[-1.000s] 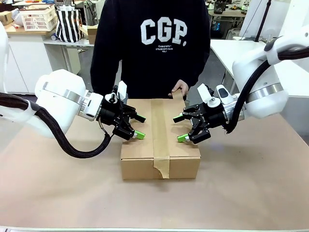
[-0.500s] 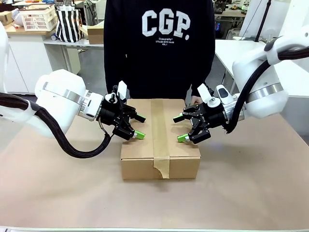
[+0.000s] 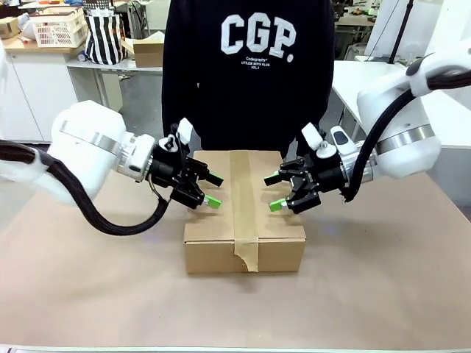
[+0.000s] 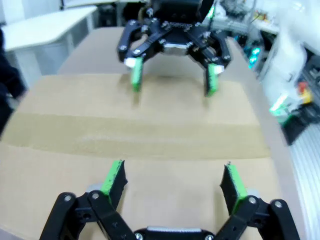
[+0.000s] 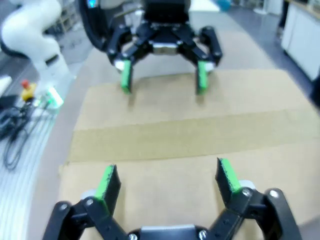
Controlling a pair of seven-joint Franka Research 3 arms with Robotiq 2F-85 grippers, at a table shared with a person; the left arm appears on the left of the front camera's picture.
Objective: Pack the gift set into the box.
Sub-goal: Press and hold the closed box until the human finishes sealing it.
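Observation:
The box point(image 3: 213, 250) stands shut in the middle of the table, with a strip of brown tape point(image 3: 243, 198) running over its top flaps and down its front. My left gripper point(image 3: 215, 190) hovers open just over the left half of the lid. Facing it, my right gripper point(image 3: 273, 193) hangs open over the right half. In the left wrist view my left gripper point(image 4: 173, 175) spreads above the box point(image 4: 150, 130), opposite the right gripper point(image 4: 173, 84). The right wrist view mirrors this: right gripper point(image 5: 167, 175), box point(image 5: 175, 115), left gripper point(image 5: 163, 82). The gift set is hidden.
A person in a dark printed sweatshirt point(image 3: 250, 66) stands right at the far edge behind the box. Brown paper covers the table point(image 3: 383, 279), with free room in front of the box and to both sides. White tables and a basket point(image 3: 55, 26) stand far behind.
The person's hand left the box's far edge and the person shifted a little to the right. Both grippers rose slightly over the lid and stayed open.

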